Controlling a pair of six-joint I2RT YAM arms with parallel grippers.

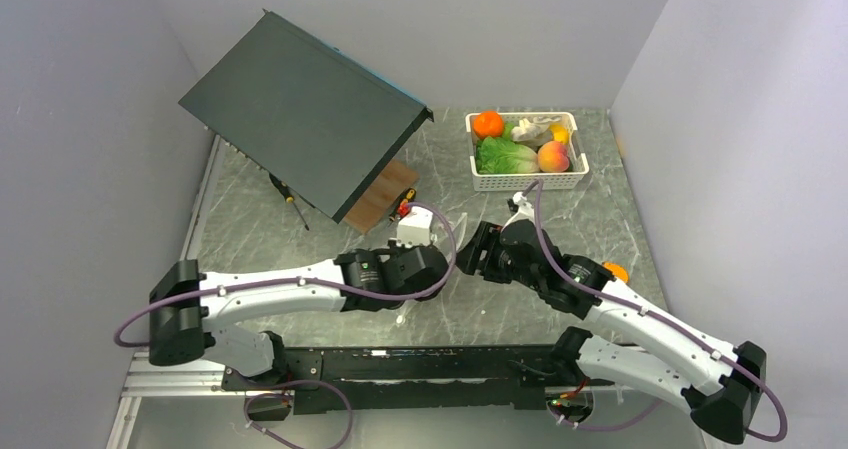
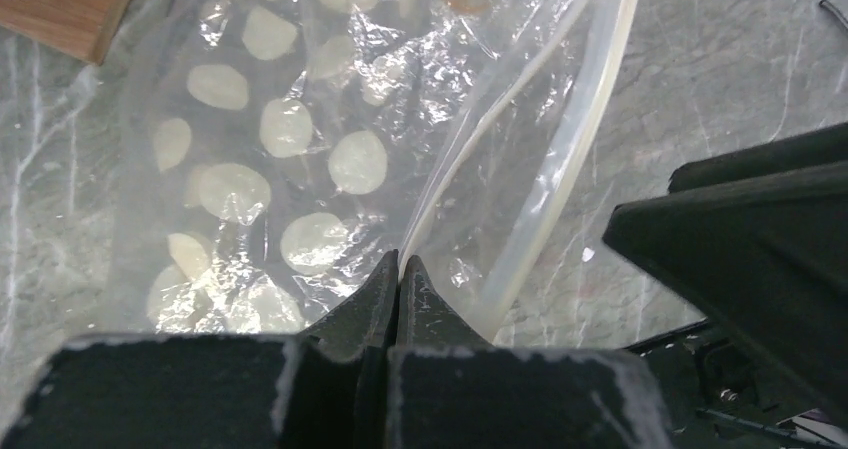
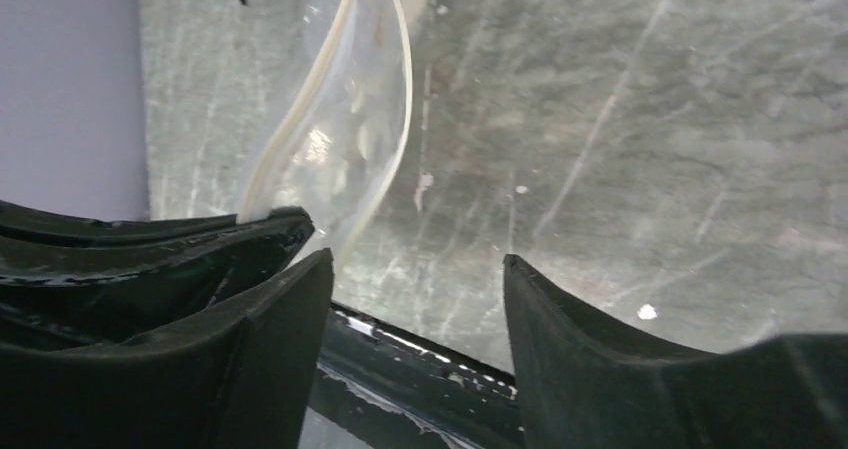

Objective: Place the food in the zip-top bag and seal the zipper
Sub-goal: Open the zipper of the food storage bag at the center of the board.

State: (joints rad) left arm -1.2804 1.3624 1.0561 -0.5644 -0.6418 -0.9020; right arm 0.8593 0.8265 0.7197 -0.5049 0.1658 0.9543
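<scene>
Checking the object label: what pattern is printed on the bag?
White polka dots on the clear bag; clearest in the left wrist view.

Left fingers (image 2: 372,304) pinched on zipper (image 2: 565,159) of dotted zip-top bag (image 2: 300,169), mouth gaping; wooden block (image 2: 60,4) top left

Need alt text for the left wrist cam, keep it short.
The left fingers are pinched shut on one lip of the zip-top bag, clear plastic with white dots held up over the marbled table. The other zipper strip curves away up and right, so the mouth stands open. A wooden block shows at top left.
</scene>
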